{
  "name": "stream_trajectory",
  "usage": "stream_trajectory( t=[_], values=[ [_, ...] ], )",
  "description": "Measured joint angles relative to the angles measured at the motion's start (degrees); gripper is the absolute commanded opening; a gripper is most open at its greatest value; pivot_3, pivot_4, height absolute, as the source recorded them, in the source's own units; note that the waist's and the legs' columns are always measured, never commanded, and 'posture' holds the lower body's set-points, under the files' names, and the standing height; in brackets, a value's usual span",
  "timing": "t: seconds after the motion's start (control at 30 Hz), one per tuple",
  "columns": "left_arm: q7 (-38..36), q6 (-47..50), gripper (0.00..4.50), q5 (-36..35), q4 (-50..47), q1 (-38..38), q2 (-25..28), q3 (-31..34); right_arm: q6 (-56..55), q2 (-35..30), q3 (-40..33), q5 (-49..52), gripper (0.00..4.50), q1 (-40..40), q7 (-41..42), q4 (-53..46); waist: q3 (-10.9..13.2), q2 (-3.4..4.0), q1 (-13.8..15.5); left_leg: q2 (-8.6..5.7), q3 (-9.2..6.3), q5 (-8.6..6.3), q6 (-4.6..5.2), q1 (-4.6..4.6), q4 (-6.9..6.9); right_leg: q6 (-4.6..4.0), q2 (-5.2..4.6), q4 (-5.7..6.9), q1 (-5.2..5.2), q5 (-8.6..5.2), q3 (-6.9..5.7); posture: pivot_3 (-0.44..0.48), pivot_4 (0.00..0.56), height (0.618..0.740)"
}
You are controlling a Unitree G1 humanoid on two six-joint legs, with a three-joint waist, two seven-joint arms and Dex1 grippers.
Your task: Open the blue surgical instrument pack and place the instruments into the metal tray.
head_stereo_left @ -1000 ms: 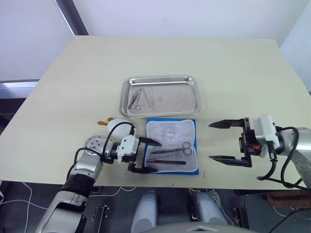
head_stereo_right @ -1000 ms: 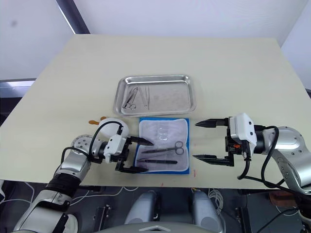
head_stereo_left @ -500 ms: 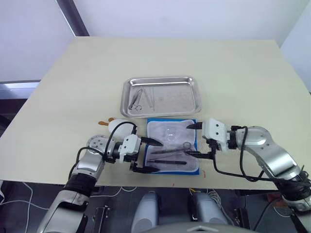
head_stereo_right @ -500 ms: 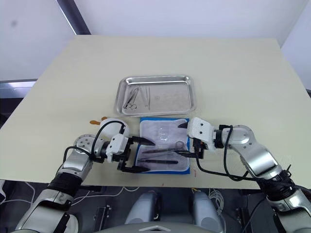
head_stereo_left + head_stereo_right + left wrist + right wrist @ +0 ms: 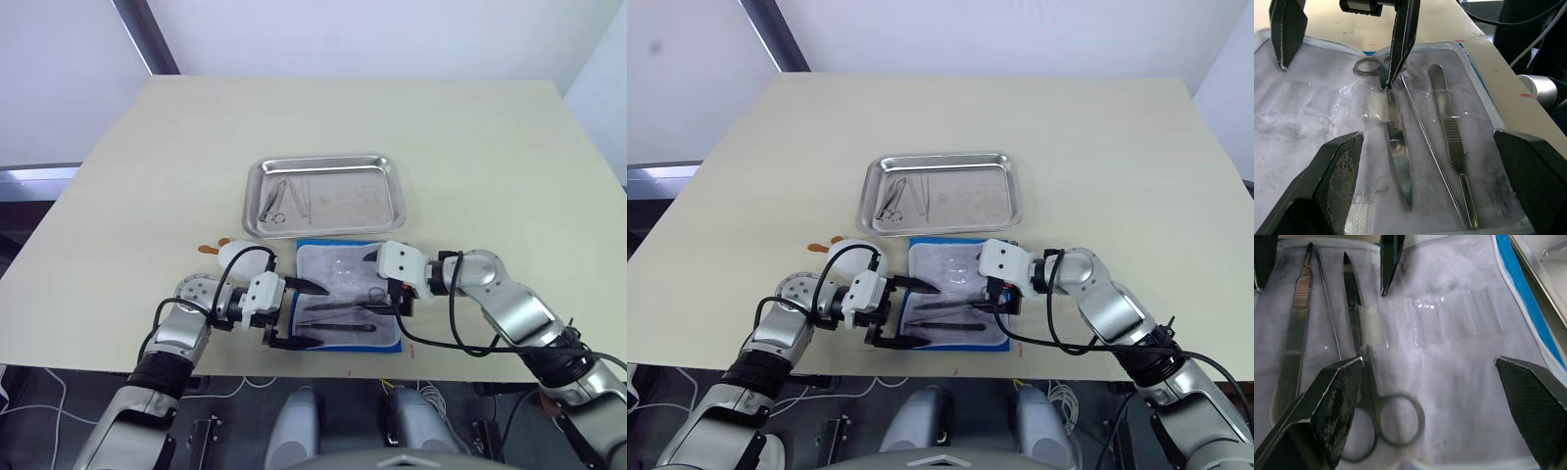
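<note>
Reaching in since a second ago, right gripper (image 5: 382,284), spread, straddles slim, stiff, slippery scissors (image 5: 1369,382); grip mid-shank.

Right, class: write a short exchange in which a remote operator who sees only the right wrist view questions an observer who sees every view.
Operator: Is anything in the metal tray yet?
Observer: Yes, a few instruments lie in the left part of the metal tray.
Operator: Whose fingertips point towards mine?
Observer: The left gripper, open at the left edge of the blue surgical instrument pack, with a white egg-shaped toy on the table just beyond its wrist.
</note>
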Motion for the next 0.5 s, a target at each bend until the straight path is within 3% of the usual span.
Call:
stream_trajectory(
  t=[0.33, 0.43, 0.5],
  values=[
    [0.74, 0.0, 4.47, 0.0, -0.67, 1.34, 0.6, 0.12, 1.87, -0.79, 1.71, -0.83, 4.5, 0.21, 3.29, -0.84, -0.48, 0.03, -0.25, 0.01, 0.02, -0.03, 0.06, 0.04, 0.0, 0.0, 0.02, 0.0, 0.01, 0.0, 0.03, 0.0, 0.15, 0.74],
    [0.67, -0.03, 4.5, 0.01, -0.13, 0.96, 0.6, 0.01, 2.08, -0.98, 1.73, -0.65, 3.69, 0.83, 3.93, -1.08, -0.7, 0.03, -0.23, 0.01, 0.02, -0.04, 0.07, 0.05, -0.01, 0.0, 0.02, -0.01, 0.02, 0.0, 0.03, 0.0, 0.15, 0.74],
    [0.66, -0.03, 4.5, 0.02, 0.07, 0.61, 0.6, -0.02, 2.07, -0.98, 1.91, -0.46, 2.71, 1.17, 4.47, -1.14, -0.77, 0.04, -0.22, 0.01, 0.02, -0.04, 0.07, 0.07, -0.01, 0.0, 0.03, -0.01, 0.04, 0.0, 0.03, 0.0, 0.15, 0.74]
  ],
)
